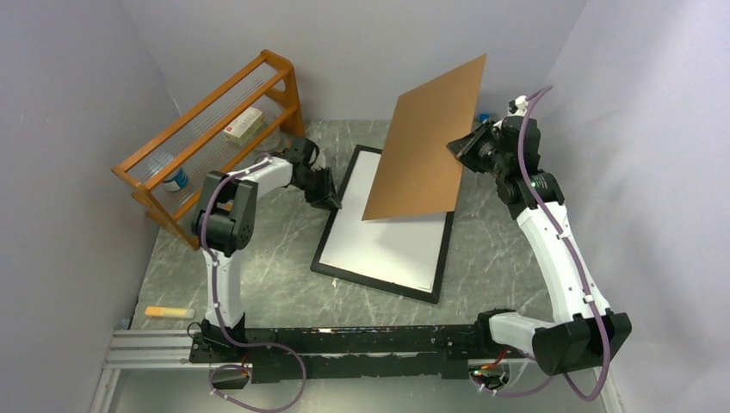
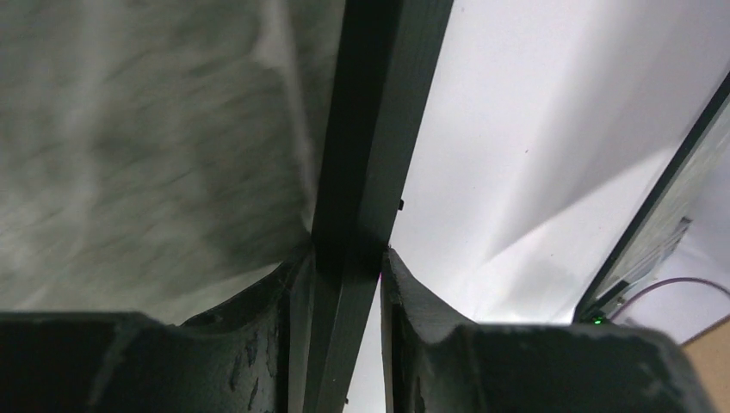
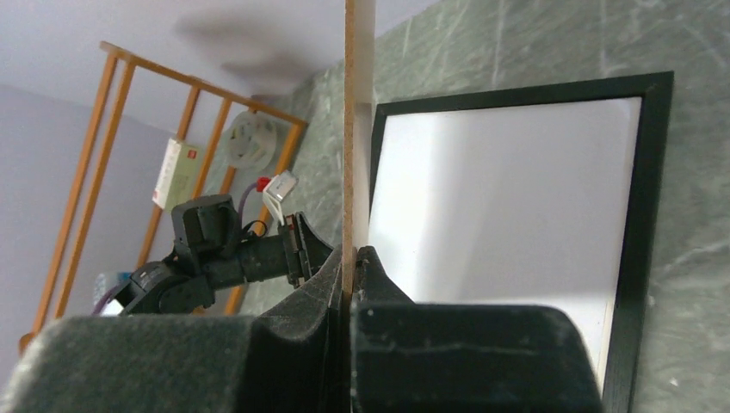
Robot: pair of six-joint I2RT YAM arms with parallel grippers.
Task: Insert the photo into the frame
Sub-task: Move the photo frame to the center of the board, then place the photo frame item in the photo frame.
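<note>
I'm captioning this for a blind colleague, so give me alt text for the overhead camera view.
The right claw holds a brown backing board tilted up above a black picture frame lying flat, white inside, on a marbled table. The left claw grips the frame's left edge; an orange wooden rack stands at back left.

You face a robot lab cell: plain grey walls (image 1: 69,129) box in a marbled table (image 1: 275,288) with a metal mounting rail (image 1: 146,349).

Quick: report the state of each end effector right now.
Left end effector: closed on the frame at its black border.
Right end effector: closed on the brown backing board, holding it tilted above the frame.
</note>
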